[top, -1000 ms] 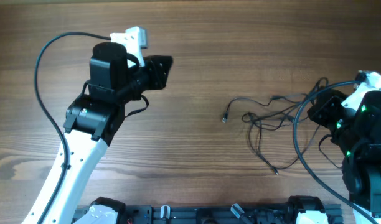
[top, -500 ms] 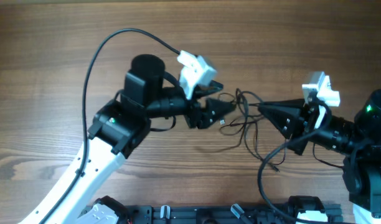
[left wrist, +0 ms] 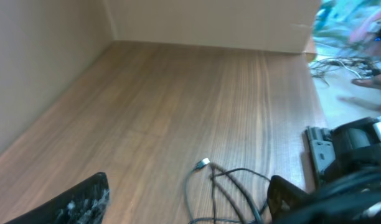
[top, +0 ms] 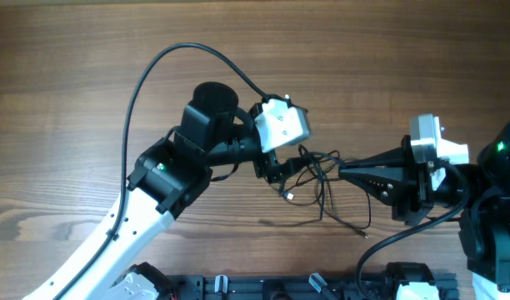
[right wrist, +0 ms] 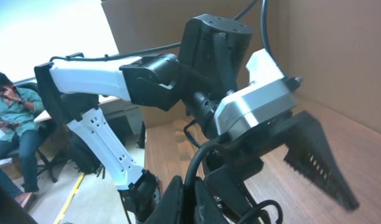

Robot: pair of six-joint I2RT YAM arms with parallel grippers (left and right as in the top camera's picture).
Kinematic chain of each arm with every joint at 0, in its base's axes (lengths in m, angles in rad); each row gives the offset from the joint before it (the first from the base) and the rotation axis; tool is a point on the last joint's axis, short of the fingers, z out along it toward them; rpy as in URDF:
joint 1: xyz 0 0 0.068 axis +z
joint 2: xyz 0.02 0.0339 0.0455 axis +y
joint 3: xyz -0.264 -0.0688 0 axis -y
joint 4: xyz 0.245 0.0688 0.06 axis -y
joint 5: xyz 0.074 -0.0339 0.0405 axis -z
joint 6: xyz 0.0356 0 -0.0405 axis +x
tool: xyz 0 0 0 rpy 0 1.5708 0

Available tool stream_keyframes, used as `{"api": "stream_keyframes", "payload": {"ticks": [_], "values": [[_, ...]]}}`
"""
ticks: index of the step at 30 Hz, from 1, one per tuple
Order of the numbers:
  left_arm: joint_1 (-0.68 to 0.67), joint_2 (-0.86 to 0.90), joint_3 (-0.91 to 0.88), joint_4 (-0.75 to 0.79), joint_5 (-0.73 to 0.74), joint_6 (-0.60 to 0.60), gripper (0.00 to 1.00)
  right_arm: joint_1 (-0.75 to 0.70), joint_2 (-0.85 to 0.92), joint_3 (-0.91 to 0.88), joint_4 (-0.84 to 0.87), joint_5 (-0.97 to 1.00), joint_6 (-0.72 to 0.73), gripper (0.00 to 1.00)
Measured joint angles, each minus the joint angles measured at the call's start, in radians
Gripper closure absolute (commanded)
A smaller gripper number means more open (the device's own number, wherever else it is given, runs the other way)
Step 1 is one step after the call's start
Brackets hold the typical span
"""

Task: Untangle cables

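We find the cables (top: 323, 188) hanging in loose loops above the wooden tabletop (top: 80, 67), near its centre, between the two arms.

The left claw (left wrist: 187, 182) stands with its fingers (left wrist: 91, 198) well apart. In the left wrist view, one strand ending in a small metallic plug (left wrist: 204, 163) hangs in the air between them, the plug clear of both fingers.

The right claw (top: 342, 172) is drawn together to a point, with its tip in the right side of the bundle. In the right wrist view a black strand arcs up from between its fingers, so we read it as clamped on the cables.

The two claws face each other across the bundle, near but apart. One strand trails toward the near edge and ends in a second plug (top: 368, 235).
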Motion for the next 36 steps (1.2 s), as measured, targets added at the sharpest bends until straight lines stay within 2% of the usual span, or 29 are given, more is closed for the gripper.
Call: {"api": "stream_keyframes", "payload": {"ticks": [1, 4, 6, 7, 8, 10, 11, 13, 16, 18, 22, 31, 36], "values": [[-0.010, 0.000, 0.000, 0.000, 0.017, 0.004, 0.96, 0.000, 0.000, 0.000, 0.000, -0.002, 0.000, 0.91], [-0.022, 0.000, 0.000, -0.002, 0.044, 0.010, 0.96, 0.000, 0.000, 0.000, 0.003, 0.024, 0.025, 0.95], [-0.022, 0.000, 0.000, -0.004, -0.006, -0.002, 0.96, 0.000, 0.000, 0.000, 0.001, 0.160, 0.118, 0.96], [-0.022, 0.000, 0.000, -0.005, -0.052, -0.029, 0.96, 0.000, -0.001, 0.000, -0.010, 0.247, 0.170, 0.92], [-0.021, 0.000, 0.000, -0.006, -0.116, -0.074, 0.96, 0.000, -0.001, 0.000, -0.021, 0.318, 0.206, 0.80], [-0.019, 0.000, 0.000, -0.006, -0.245, -0.185, 0.96, 0.000, -0.001, 0.000, -0.042, 0.486, 0.287, 0.32], [-0.019, 0.000, 0.000, -0.005, -0.281, -0.225, 0.96, 0.000, -0.001, 0.000, -0.058, 0.558, 0.317, 0.22], [-0.019, 0.000, 0.000, 0.000, -0.340, -0.311, 0.96, 0.000, -0.001, 0.000, -0.092, 0.663, 0.365, 0.09], [-0.019, 0.000, 0.000, 0.003, -0.468, -0.499, 0.96, 0.000, -0.001, 0.000, -0.109, 0.715, 0.386, 0.01], [-0.019, 0.000, 0.000, 0.004, -0.541, -0.658, 0.96, 0.000, -0.001, 0.000, -0.110, 0.715, 0.393, 0.01], [-0.040, 0.000, 0.000, 0.035, -0.566, -0.763, 0.96, 0.000, -0.001, 0.000, -0.115, 0.715, 0.376, 0.01], [-0.192, 0.000, -0.002, 0.206, -0.566, -0.792, 0.96, 0.000, 0.027, 0.000, -0.133, 0.738, 0.266, 0.01], [-0.257, 0.000, -0.002, 0.217, -0.550, -0.780, 0.96, 0.001, 0.108, 0.000, -0.134, 0.904, 0.311, 0.01]]}}
